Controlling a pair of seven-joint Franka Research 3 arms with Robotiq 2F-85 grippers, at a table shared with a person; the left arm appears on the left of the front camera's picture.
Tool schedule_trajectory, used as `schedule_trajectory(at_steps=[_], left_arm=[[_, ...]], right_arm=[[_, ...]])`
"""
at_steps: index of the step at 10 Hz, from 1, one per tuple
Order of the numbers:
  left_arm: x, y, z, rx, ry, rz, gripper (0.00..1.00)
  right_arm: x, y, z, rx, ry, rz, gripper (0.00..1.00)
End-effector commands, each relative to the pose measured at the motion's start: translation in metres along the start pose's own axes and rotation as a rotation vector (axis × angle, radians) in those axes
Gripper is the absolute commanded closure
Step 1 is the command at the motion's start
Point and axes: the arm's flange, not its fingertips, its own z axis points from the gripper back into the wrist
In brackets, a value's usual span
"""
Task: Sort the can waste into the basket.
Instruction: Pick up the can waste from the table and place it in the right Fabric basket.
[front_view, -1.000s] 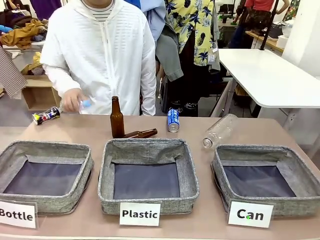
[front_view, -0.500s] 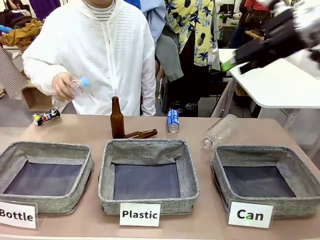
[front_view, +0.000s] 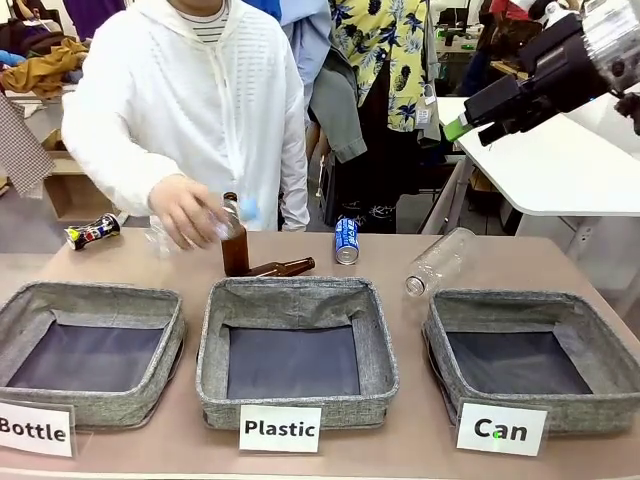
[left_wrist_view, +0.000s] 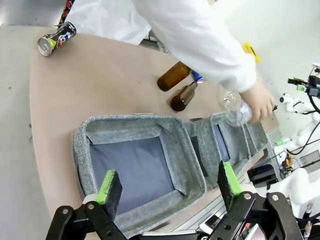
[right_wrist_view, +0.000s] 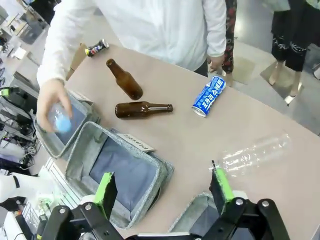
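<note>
The right gripper (front_view: 472, 129) hangs high in the air on the right side, its two green-padded fingers (right_wrist_view: 106, 191) wide apart with nothing between them. The left gripper (left_wrist_view: 168, 182) is wide apart too and holds nothing. It hovers above one end of the row of grey fabric baskets.

The small dented blue metal can (front_view: 346, 240) lies on its side at the far edge of the light brown table (front_view: 560, 262), well apart from the grey fabric basket with the white "Can" card (front_view: 520, 298). The small dark metal can with yellow and red marks (front_view: 92, 232) lies at the far left corner, even farther away.

A person's hand (front_view: 185, 212) holds a clear plastic bottle with a blue cap (front_view: 246, 210) over the table, close to an upright brown glass bottle (front_view: 234, 250). A second brown glass bottle (front_view: 285, 267) and another clear plastic bottle (front_view: 440, 262) lie flat. Behind the person stand a white table (front_view: 540, 150) and hanging clothes.
</note>
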Motion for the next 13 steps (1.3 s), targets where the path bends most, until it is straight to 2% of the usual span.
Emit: schedule_trajectory(at_steps=[1, 3, 4, 5, 6, 8, 9, 10, 13], left_arm=[[0.002, 0.002, 0.000, -0.016, -0.013, -0.022, 0.00], [0.002, 0.002, 0.000, -0.016, -0.013, -0.022, 0.00], [0.002, 0.002, 0.000, -0.016, -0.013, -0.022, 0.00], [0.002, 0.002, 0.000, -0.016, -0.013, -0.022, 0.00], [0.002, 0.002, 0.000, -0.016, -0.013, -0.022, 0.00], [0.002, 0.002, 0.000, -0.016, -0.013, -0.022, 0.00], [0.002, 0.002, 0.000, -0.016, -0.013, -0.022, 0.00], [0.002, 0.002, 0.000, -0.016, -0.013, -0.022, 0.00], [0.002, 0.002, 0.000, -0.016, -0.013, -0.022, 0.00]], right_arm=[[0.023, 0.004, -0.039, 0.037, 0.006, 0.010, 0.00], [0.069, 0.008, -0.110, 0.075, 0.168, -0.051, 0.00], [0.075, 0.005, -0.128, 0.032, 0.218, -0.096, 0.00], [0.078, -0.006, -0.127, 0.074, 0.224, -0.131, 0.00], [0.072, -0.021, -0.113, 0.063, 0.203, -0.163, 0.00], [0.036, -0.053, -0.068, 0.147, 0.171, -0.225, 0.00], [0.032, -0.064, -0.067, 0.128, 0.122, -0.292, 0.00], [0.036, -0.072, -0.076, 0.112, 0.114, -0.313, 0.00], [0.045, -0.082, -0.088, 0.129, 0.134, -0.337, 0.00]])
